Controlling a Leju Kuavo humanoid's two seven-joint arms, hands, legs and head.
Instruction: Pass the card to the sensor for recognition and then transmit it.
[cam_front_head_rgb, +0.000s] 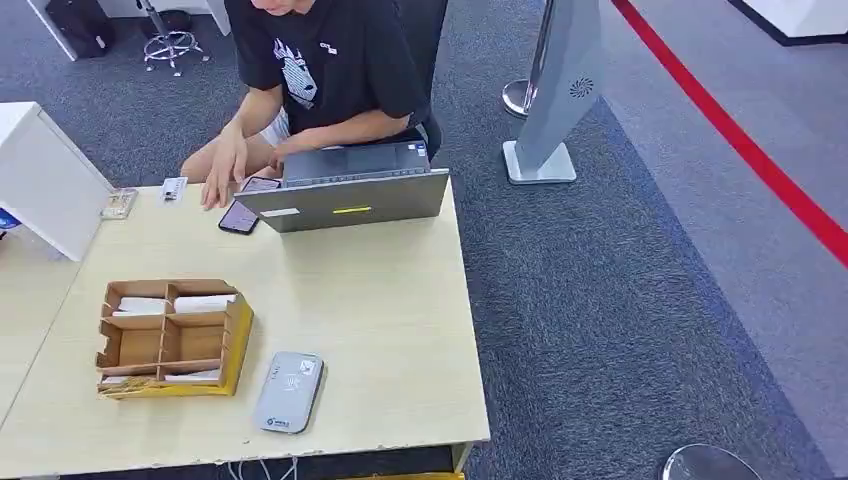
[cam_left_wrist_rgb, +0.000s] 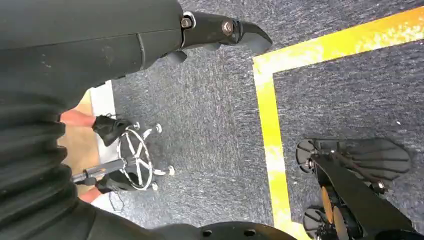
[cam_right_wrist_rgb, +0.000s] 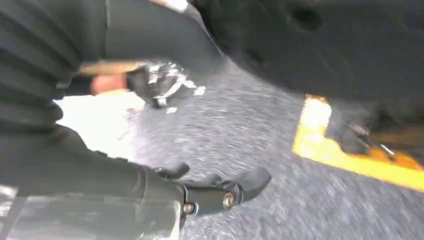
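Grey-blue carpet (cam_front_head_rgb: 620, 300) covers an office floor crossed by a red line (cam_front_head_rgb: 740, 140), with a pale wooden table (cam_front_head_rgb: 380, 330) set in the foreground of the head view. A person in a black T-shirt (cam_front_head_rgb: 330, 60) sits at the table's far edge behind an open grey laptop (cam_front_head_rgb: 350, 195), one hand (cam_front_head_rgb: 225, 165) resting flat on the tabletop just beside a dark phone (cam_front_head_rgb: 243, 210). A grey standing sign panel (cam_front_head_rgb: 555, 90) rises from the carpet to the right of the table, well apart from it.

Near the table's front left sits a cardboard organiser box (cam_front_head_rgb: 172, 340) split into compartments; white cards (cam_front_head_rgb: 175, 303) lie in its far row, and more pale cards show at its near edge. The grey card sensor (cam_front_head_rgb: 288, 392) lies flat on the table just beside the box, on its right, near the front edge. A white cabinet (cam_front_head_rgb: 45, 180) stands at the far left.

Both arms hang over the carpet. In the left wrist view the left hand (cam_left_wrist_rgb: 220, 30) holds nothing, its dark fingers extended above a yellow floor line (cam_left_wrist_rgb: 272, 135) and a chair's star base (cam_left_wrist_rgb: 135, 157). In the right wrist view, which is blurred, the right hand (cam_right_wrist_rgb: 220, 192) is also empty, its fingers stretched loosely outward over the grey carpet near another yellow marking (cam_right_wrist_rgb: 345, 150).
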